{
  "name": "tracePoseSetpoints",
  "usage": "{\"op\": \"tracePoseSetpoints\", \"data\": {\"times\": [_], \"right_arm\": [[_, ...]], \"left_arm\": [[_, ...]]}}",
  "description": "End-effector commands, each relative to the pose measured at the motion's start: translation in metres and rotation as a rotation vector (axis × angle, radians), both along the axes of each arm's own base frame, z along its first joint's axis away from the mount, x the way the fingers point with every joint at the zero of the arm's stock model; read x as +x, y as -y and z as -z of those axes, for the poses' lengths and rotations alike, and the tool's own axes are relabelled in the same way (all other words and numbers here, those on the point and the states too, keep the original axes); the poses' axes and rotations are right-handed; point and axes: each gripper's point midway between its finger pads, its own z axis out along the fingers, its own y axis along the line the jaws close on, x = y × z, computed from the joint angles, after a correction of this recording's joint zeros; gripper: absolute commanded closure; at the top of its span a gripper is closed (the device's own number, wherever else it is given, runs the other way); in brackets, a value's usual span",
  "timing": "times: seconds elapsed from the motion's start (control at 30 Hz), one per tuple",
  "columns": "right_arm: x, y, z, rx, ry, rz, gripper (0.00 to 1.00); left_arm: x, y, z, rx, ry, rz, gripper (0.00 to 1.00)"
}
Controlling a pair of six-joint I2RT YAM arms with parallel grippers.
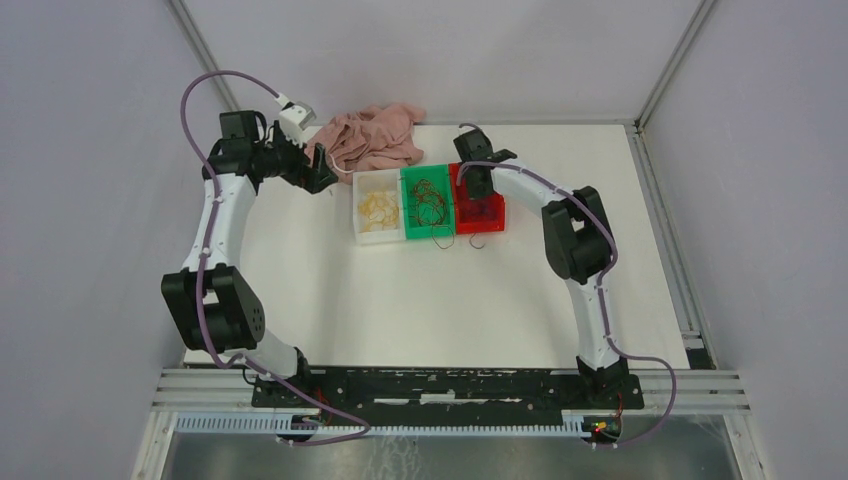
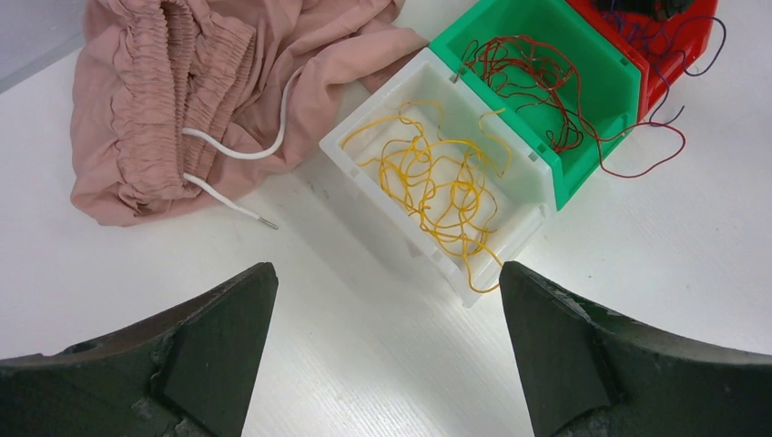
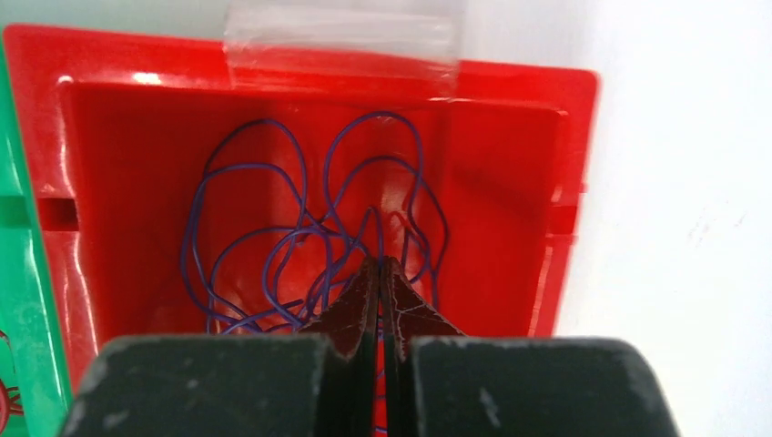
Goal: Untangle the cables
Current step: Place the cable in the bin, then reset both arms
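The cables lie sorted in three bins. Yellow cables [image 2: 437,182] fill the white bin [image 2: 364,173], and red-brown cables [image 2: 537,82] fill the green bin [image 2: 592,118], one strand spilling onto the table. Purple cables [image 3: 273,246] curl in the red bin [image 3: 510,164]. My right gripper [image 3: 378,262] is down inside the red bin, shut, with a purple strand pinched between its tips. My left gripper [image 2: 385,273] hangs wide open over bare table, just short of the white bin, nothing between its fingers.
A crumpled pink garment [image 1: 375,135] with a white drawstring [image 2: 237,150] lies at the back of the table, left of the bins. The three bins [image 1: 428,232] stand side by side at the table's back centre. Walls enclose the back and sides.
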Motion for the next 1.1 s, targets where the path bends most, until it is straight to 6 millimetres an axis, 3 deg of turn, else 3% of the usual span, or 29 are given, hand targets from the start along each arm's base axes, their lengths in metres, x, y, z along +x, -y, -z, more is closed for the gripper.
{"op": "tracePoseSetpoints", "data": {"times": [0.0, 0.07, 0.27, 0.4, 0.57, 0.63, 0.73, 0.87, 0.9, 0.97, 1.0, 1.07], "right_arm": [[0.008, -0.014, -0.009, 0.034, 0.036, -0.006, 0.98], [0.006, -0.011, -0.02, 0.032, 0.048, 0.007, 0.89], [0.001, 0.008, -0.099, 0.049, 0.22, 0.037, 0.59], [-0.007, 0.011, -0.139, 0.077, 0.271, 0.031, 0.4], [-0.026, 0.026, -0.175, 0.097, 0.326, 0.045, 0.01], [-0.039, 0.039, -0.186, 0.109, 0.346, 0.07, 0.0], [-0.057, 0.079, -0.191, 0.154, 0.405, 0.198, 0.0], [-0.089, 0.166, -0.184, 0.16, 0.58, 0.462, 0.0], [-0.101, 0.191, -0.179, 0.112, 0.625, 0.544, 0.0], [-0.121, 0.227, -0.169, 0.043, 0.704, 0.641, 0.0], [-0.133, 0.243, -0.149, -0.008, 0.701, 0.676, 0.0], [-0.148, 0.266, -0.131, -0.059, 0.713, 0.747, 0.0]], "left_arm": [[0.005, -0.003, -0.01, -0.014, 0.042, -0.029, 0.01], [0.005, -0.005, -0.007, -0.001, 0.04, -0.035, 0.01], [0.001, -0.005, -0.007, 0.019, 0.043, -0.018, 0.01], [0.0, -0.006, -0.012, 0.018, 0.052, -0.024, 0.01], [-0.002, -0.008, -0.015, 0.004, 0.038, -0.061, 0.01], [-0.003, -0.01, -0.014, -0.005, 0.029, -0.082, 0.01], [-0.003, -0.019, -0.007, -0.016, 0.021, -0.139, 0.01], [0.002, -0.045, 0.011, -0.021, 0.079, -0.303, 0.01], [0.005, -0.058, 0.017, -0.024, 0.109, -0.396, 0.01], [0.003, -0.065, 0.033, -0.032, 0.146, -0.452, 0.01], [0.002, -0.064, 0.043, -0.037, 0.145, -0.456, 0.01], [0.0, -0.065, 0.06, -0.044, 0.147, -0.473, 0.01]]}}
